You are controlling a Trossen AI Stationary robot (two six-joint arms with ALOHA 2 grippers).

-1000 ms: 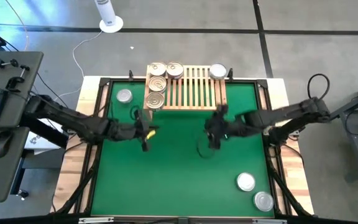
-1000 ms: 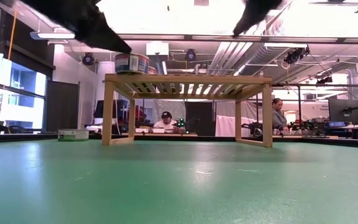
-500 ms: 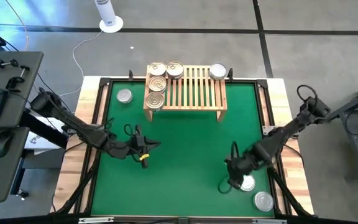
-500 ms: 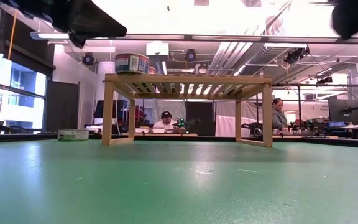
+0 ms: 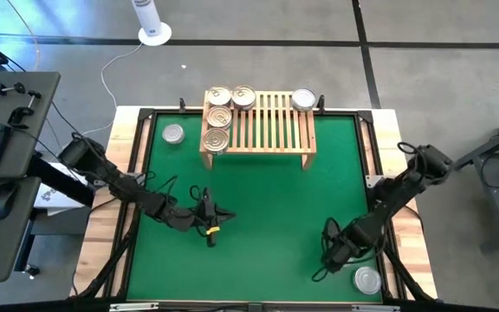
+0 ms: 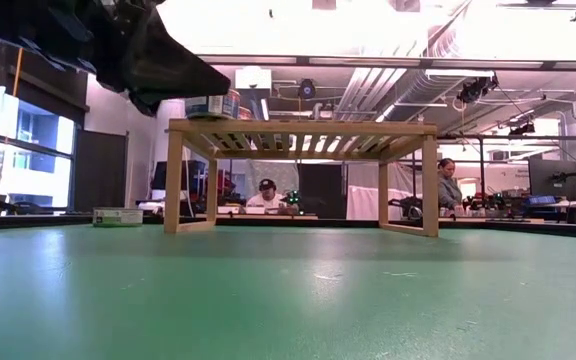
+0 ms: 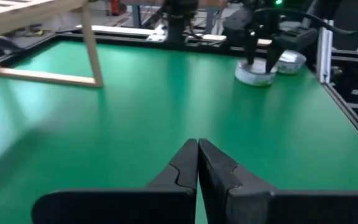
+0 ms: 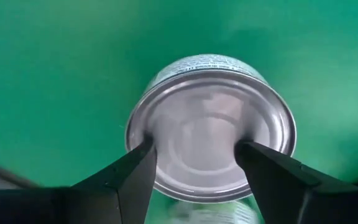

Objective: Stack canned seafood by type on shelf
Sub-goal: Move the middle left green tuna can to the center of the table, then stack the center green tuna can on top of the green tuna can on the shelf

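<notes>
The light-wood shelf (image 5: 258, 121) stands at the far edge of the green mat. On its left part are several gold-tan tins (image 5: 219, 115); one silver tin (image 5: 303, 100) is on its far right corner. Another silver tin (image 5: 173, 134) sits on the mat left of the shelf. My right gripper (image 8: 194, 155) is open at the near right, pointing down over a silver tin (image 8: 210, 130), with one finger at each side of its top. A further silver tin (image 5: 368, 279) lies beside it. My left gripper (image 7: 197, 162) is shut and empty, well above the mat, just left of its middle. My right gripper comes at the silver tin from above, pointing down, with one fingertip (image 8: 143, 152) at the rim on one side and the other fingertip (image 8: 250, 152) opposite. I cannot tell whether they touch it. The tin sits flat on the mat, top up.
A black frame rail (image 7: 328, 56) borders the mat on the right. The middle of the mat (image 5: 267, 208) lies between the two arms. Beyond the table, people (image 6: 450, 180) sit at desks.
My right gripper has swung from in front of the shelf toward the near right corner, tipped to point down, and sunk over the silver tin. My left gripper, still shut, has drifted toward the near edge and lower. No tin has moved.
</notes>
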